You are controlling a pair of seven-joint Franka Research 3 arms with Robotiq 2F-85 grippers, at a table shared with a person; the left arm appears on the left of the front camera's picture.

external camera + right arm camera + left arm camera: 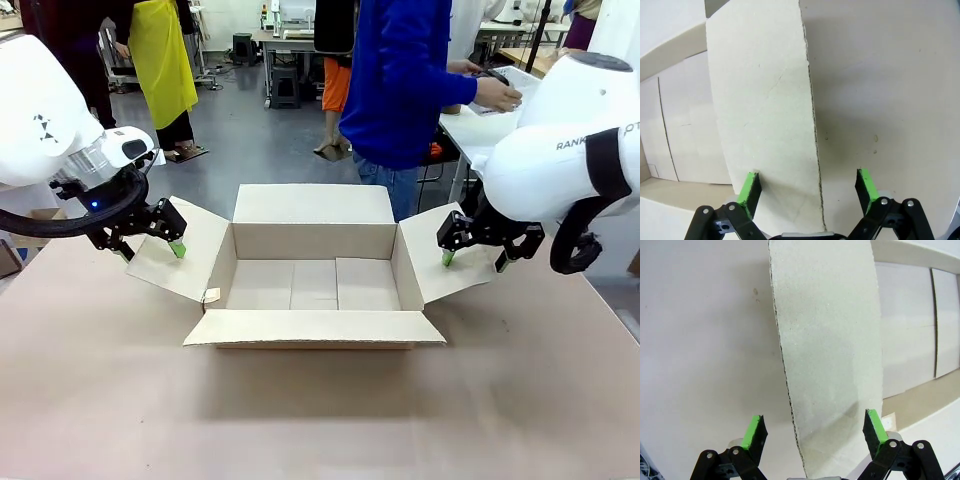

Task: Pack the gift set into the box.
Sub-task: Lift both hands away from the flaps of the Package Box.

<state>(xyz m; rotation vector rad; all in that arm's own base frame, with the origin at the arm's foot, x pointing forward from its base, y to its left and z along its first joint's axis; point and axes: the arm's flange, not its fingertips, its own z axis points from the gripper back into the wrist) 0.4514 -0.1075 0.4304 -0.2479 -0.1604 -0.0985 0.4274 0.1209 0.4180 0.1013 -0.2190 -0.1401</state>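
Currently the box [315,240] stands open, floor bare; both jaws wide astride its side flaps [195,252].

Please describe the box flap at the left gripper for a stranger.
Find the open brown box on the table. Its flap on the robot's left slopes outward, its edge inside the open left gripper. Only it bears a small white label.

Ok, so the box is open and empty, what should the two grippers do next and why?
Probably shut both on the side flaps. The left gripper and right gripper stand open, each straddling a flap edge of the empty box; pinching would likely hold it spread for packing.
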